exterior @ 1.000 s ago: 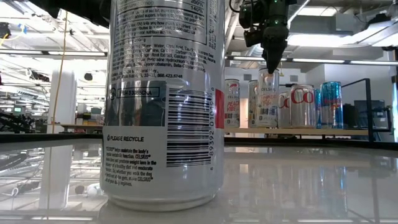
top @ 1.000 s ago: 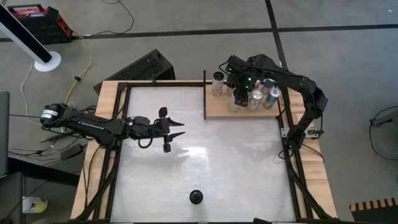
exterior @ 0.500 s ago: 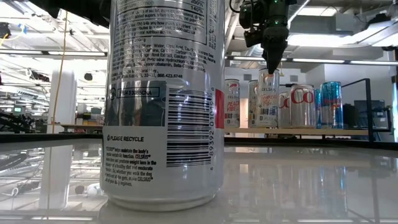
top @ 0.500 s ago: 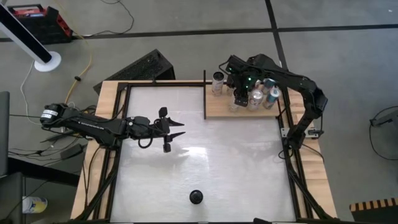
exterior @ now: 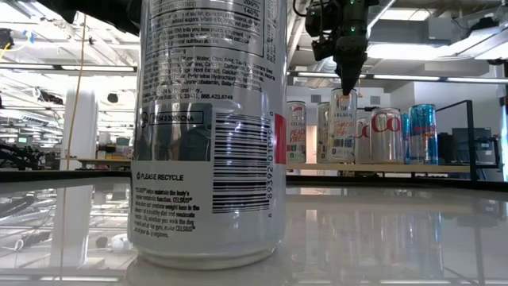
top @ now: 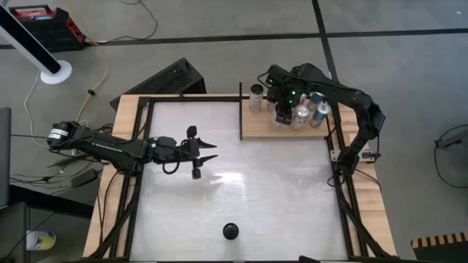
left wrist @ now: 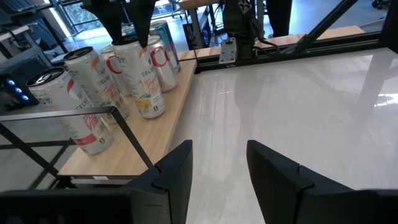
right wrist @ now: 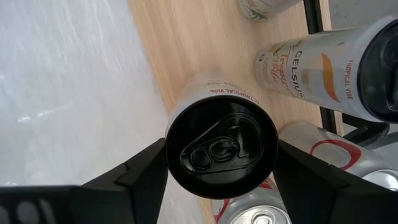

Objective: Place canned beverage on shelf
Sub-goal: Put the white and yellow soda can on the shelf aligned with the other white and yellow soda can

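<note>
My right gripper (right wrist: 222,168) points down over the light-wood shelf (top: 256,128) at the table's far right, shut on the top of a silver canned beverage (right wrist: 222,146) (exterior: 343,127). That can stands upright with its base on the shelf. Several other cans (top: 311,109) stand around it on the shelf. Another silver can (exterior: 210,135) (top: 230,231) stands on the white tabletop near its near edge. My left gripper (top: 210,152) hovers open over the table's left half, its fingers (left wrist: 177,174) level and nothing between them. My right gripper pinches the can between its two fingers (right wrist: 140,174) at the top rim (right wrist: 175,134), one finger on each side. The fingers come from above and reach only the can's top end (exterior: 346,92). The can stands upright with its base on the shelf.
Thin black rods (top: 241,109) edge the shelf on its left side and rise beside the cans (left wrist: 124,130). The white tabletop (top: 241,183) lies bare between the two arms. A black frame (top: 139,183) runs round the table.
</note>
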Tool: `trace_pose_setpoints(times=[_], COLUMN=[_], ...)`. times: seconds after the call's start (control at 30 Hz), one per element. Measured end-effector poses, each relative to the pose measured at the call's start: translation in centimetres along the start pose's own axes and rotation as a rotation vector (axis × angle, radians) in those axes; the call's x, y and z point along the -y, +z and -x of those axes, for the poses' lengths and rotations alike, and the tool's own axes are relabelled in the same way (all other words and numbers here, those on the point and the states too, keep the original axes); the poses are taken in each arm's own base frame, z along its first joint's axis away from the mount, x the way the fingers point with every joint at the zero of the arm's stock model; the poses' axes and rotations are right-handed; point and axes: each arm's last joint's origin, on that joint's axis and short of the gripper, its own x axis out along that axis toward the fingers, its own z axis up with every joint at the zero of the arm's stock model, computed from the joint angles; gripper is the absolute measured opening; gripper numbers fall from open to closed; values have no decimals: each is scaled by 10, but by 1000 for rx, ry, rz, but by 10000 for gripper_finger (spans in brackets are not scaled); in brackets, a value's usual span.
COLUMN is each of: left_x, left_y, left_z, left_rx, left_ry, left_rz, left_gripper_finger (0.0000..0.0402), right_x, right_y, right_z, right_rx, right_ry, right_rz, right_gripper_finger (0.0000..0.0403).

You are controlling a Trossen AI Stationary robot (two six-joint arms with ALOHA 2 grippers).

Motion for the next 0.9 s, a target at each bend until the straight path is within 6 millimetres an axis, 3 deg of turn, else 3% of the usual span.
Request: trace_pose_setpoints(times=[0.4, 0.9], left_x=[0, 0], left_y=[0, 0], left_z=[0, 0], left_rx=[0, 0], left_ry=[0, 0], left_rz=[0, 0], left_gripper_finger=[139, 139], right_x=[-1, -1], right_y=[0, 0], right_z=[0, 0], right_rx=[0, 1], right_ry=[1, 1], right_rz=[-24, -37], right_gripper_finger=[310, 312])
